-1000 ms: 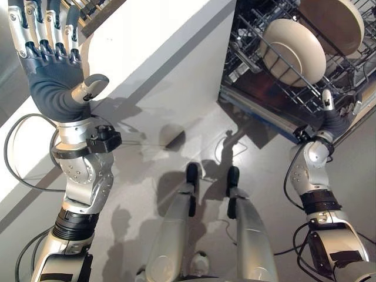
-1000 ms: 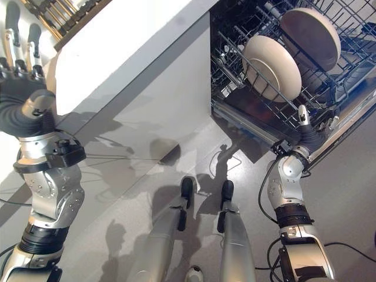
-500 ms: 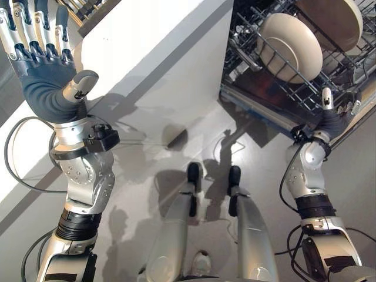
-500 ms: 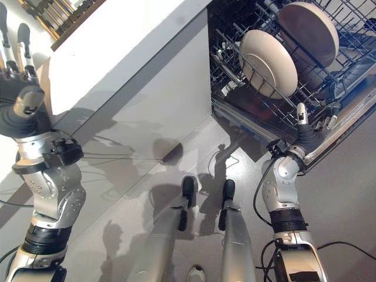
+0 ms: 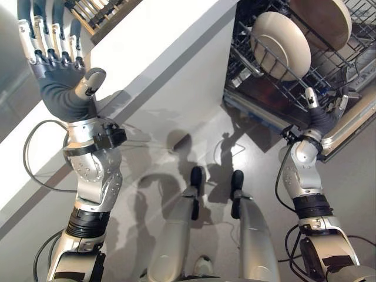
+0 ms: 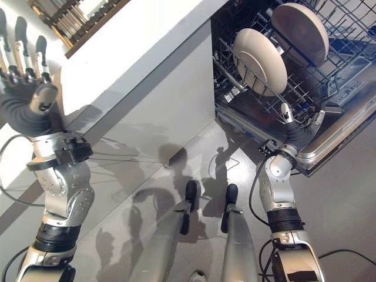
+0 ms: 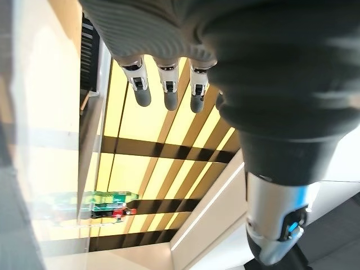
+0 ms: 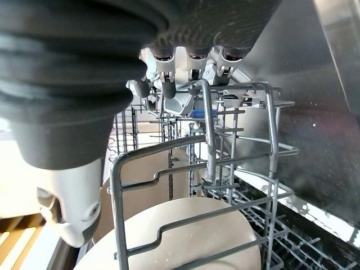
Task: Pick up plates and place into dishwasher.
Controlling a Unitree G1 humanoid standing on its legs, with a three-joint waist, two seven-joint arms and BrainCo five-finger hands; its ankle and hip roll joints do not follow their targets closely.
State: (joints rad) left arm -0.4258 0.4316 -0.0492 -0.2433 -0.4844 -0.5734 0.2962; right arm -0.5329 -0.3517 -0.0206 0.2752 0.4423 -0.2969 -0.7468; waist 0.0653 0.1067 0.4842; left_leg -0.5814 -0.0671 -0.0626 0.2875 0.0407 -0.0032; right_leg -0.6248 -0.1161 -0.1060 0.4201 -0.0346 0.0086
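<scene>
Two plates (image 5: 281,36) racked; left robot hand (image 5: 59,76) spread empty.

Left robot hand (image 5: 57,88) raised, fingers straight, empty. Right robot hand (image 5: 317,117) extended forward, fingers seemingly relaxed.

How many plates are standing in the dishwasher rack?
2: a cream plate upright at the rack's front and a tan plate behind it. Others may be hidden deeper in.

2 head eyes look down; the wrist views look close along each hand, only the right one showing the dishwasher rack (image 5: 329,59).
</scene>
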